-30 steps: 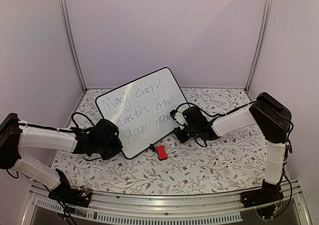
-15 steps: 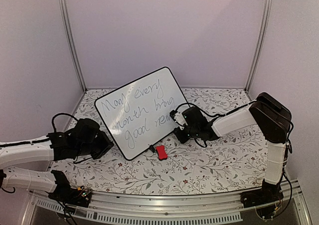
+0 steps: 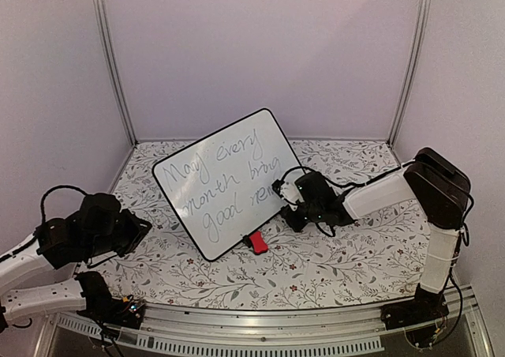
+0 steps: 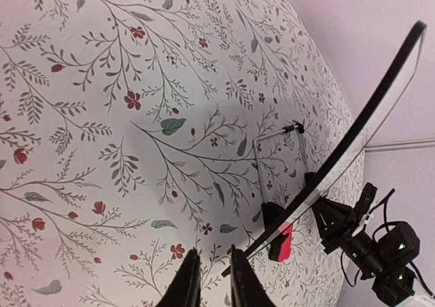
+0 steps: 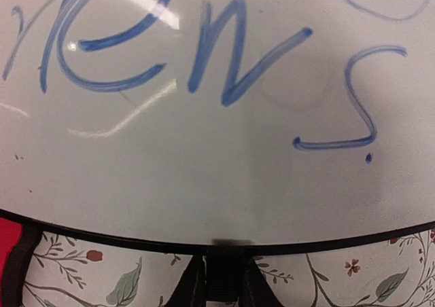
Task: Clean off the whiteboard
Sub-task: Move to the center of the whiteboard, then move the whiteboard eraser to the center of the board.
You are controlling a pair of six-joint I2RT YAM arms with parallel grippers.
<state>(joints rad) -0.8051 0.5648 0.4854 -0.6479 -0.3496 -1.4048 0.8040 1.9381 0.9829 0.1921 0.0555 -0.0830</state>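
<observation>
Mid-bench, the glossy whiteboard (image 3: pixel 226 182) with its thin black frame and rounded corners stands tilted on the floral-print bench (image 3: pixel 316 270), blue scrawl all over it. Right tool (image 5: pixel 219 280) pinches its edge; left tool (image 4: pixel 208 280) sits near-shut, holding nothing.

This is a lab test cell built for robot trials, not a lived-in room. Plain pale panels (image 3: pixel 260 49) close it in on three sides, joined by bare aluminium posts (image 3: pixel 112 61) at the corners. The table (image 3: pixel 316 270) is covered with a floral printed cloth, and a slotted aluminium rail (image 3: pixel 260 325) runs along its near edge, where the bases of two arms are bolted with loose cables showing. The only props are a whiteboard (image 3: pixel 225 183) with handwriting and a small red block (image 3: pixel 256 242) beside it.
</observation>
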